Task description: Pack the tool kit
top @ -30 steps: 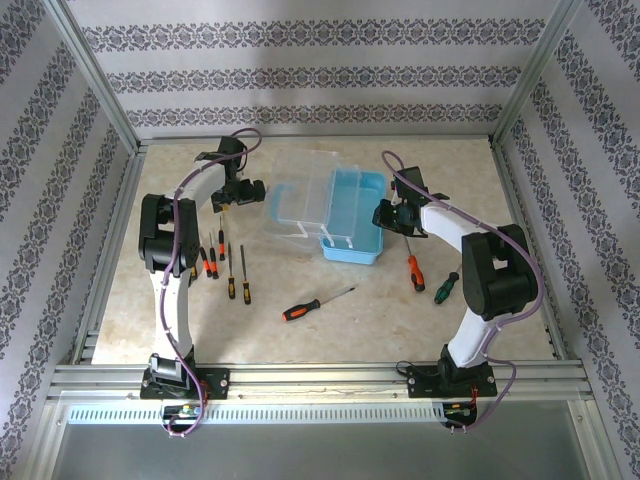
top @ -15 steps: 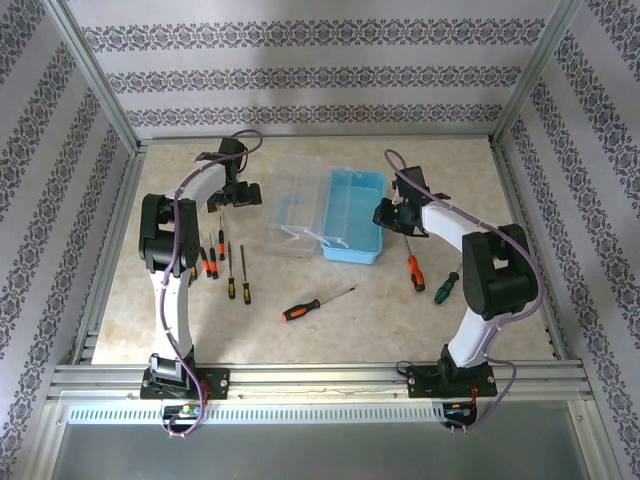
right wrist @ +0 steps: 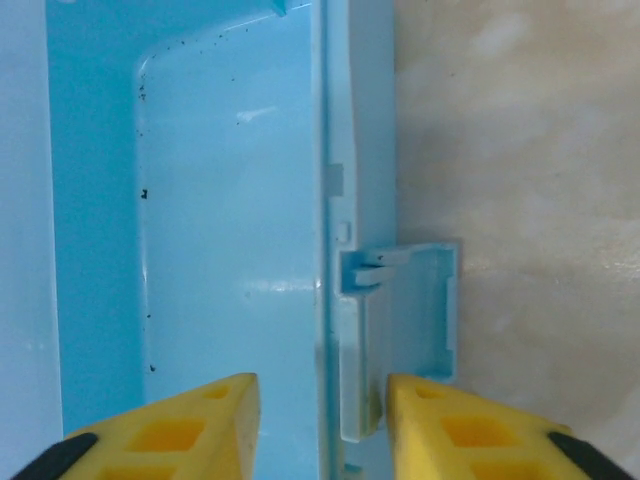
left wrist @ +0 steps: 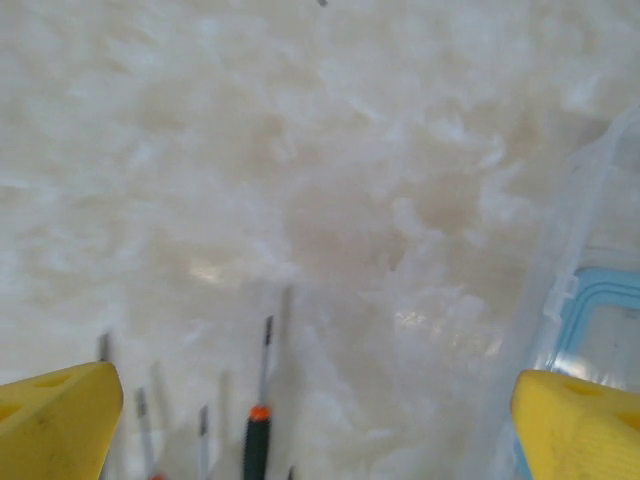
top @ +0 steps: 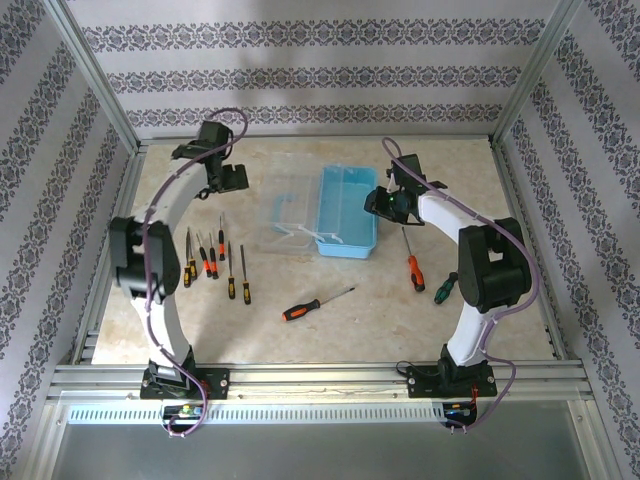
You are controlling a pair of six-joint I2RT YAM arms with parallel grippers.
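Left pincer [top: 226, 178] hangs released, fingers spread wide, above the far-left part of the worktop [top: 350, 335]. Closer to the arm bases lies a row of screwdrivers [top: 213, 262], tips pointing away. An orange screwdriver [top: 300, 310] lies alone near the middle. Beyond it the clear lid [top: 285, 215] rests against the left side of the blue box [top: 345, 205]. Right pincer [top: 376, 204] is released too, its fingers straddling the box's right wall by the latch [right wrist: 400, 330]. A red screwdriver [top: 413, 272] and a green screwdriver [top: 445, 288] lie further right.
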